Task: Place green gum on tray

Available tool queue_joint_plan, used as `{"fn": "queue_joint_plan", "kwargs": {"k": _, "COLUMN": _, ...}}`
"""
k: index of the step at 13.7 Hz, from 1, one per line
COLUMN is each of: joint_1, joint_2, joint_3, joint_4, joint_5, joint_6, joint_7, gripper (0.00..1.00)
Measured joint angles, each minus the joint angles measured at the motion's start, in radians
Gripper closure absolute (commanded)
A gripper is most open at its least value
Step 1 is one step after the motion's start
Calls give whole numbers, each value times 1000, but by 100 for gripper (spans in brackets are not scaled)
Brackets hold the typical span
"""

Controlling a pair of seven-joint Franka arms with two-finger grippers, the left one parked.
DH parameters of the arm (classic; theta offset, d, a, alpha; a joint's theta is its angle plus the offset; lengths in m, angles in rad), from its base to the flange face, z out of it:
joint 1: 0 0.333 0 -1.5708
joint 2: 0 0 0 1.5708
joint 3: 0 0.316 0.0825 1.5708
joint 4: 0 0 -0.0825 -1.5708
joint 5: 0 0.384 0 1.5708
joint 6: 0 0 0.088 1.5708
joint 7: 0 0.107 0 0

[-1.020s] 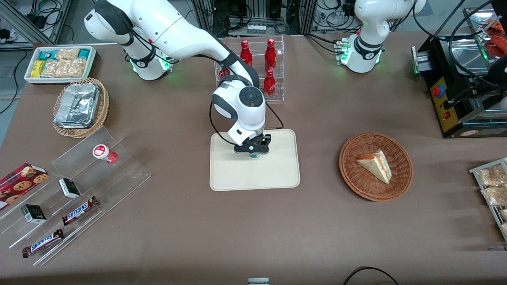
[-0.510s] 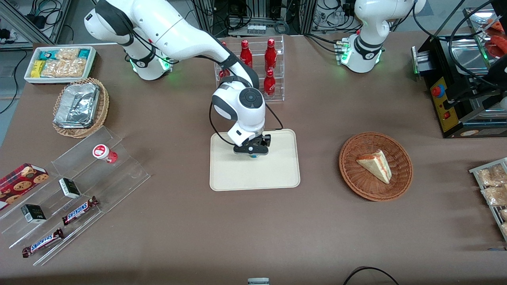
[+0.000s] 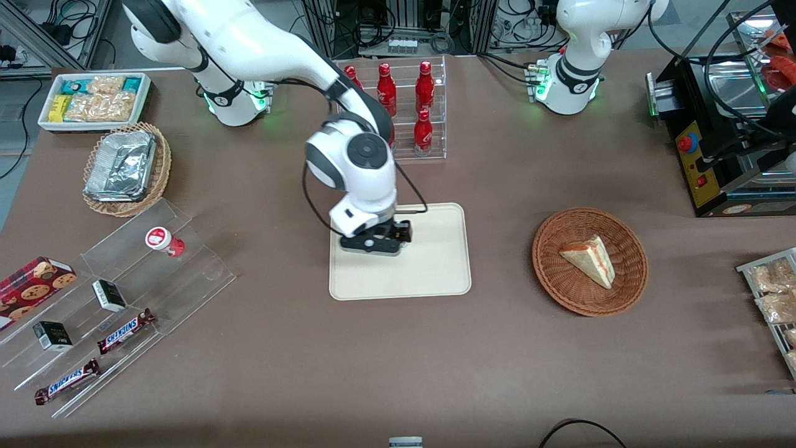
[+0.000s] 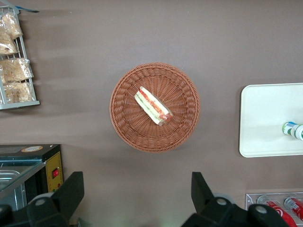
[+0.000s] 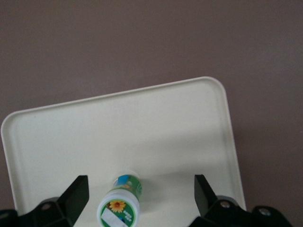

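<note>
The pincer [image 5: 141, 201] hangs above the tray [image 5: 180, 123], its two dark fingers [image 5: 75, 194] spread wide and holding nothing. Between them and lower down, the green gum [image 5: 120, 204] stands upright on the tray, touching neither finger. Its white lid with a green rim and a yellow flower mark faces up. The spread fingers with the bottle free between them suggest the gum has been released and the placing is essentially done.

In the front view the pincer [image 3: 373, 241] sits over the part of the tray [image 3: 429, 274] that lies toward the working arm's end, and the arm's own body hides the gum there. The left wrist view shows the green gum [image 4: 292, 129] on the tray [image 4: 265, 118], well inside the low rim.

The tray is flat, cream-beige, with rounded corners, and rests mid-worktop. The worktop [image 3: 398, 361] is covered in plain matte brown. Farther from the front camera than the tray stands a clear rack of red bottles [image 3: 404, 106]. Toward the parked arm's end lies a wicker basket with a sandwich wedge [image 3: 589, 260]. Toward the working arm's end, a clear stepped stand [image 3: 124, 292] carries a red-lidded bottle [image 3: 163, 240] and chocolate bars. Cables and metal framing edge the room past the worktop.
</note>
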Motion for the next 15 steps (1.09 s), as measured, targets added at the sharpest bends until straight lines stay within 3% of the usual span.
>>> {"fn": "queue_joint_plan", "kwargs": {"k": 3, "joint_1": -72, "joint_2": -127, "joint_3": 1, "joint_4": -36, "joint_5": 20, "joint_6": -65, "joint_7": -89, "gripper": 1}}
{"fn": "queue_joint_plan", "kwargs": {"k": 5, "joint_1": -137, "joint_2": -213, "joint_3": -1, "joint_4": -60, "joint_5": 103, "joint_6": -160, "joint_7": -222, "gripper": 1}}
{"fn": "queue_joint_plan", "kwargs": {"k": 7, "joint_1": -216, "joint_2": -296, "joint_3": -2, "joint_4": -70, "joint_5": 143, "joint_6": -261, "joint_7": -338, "gripper": 1}}
{"fn": "queue_joint_plan", "kwargs": {"k": 15, "joint_1": -523, "joint_2": -511, "joint_3": -35, "joint_4": -82, "joint_5": 173, "joint_6": -540, "joint_7": -754, "gripper": 1}}
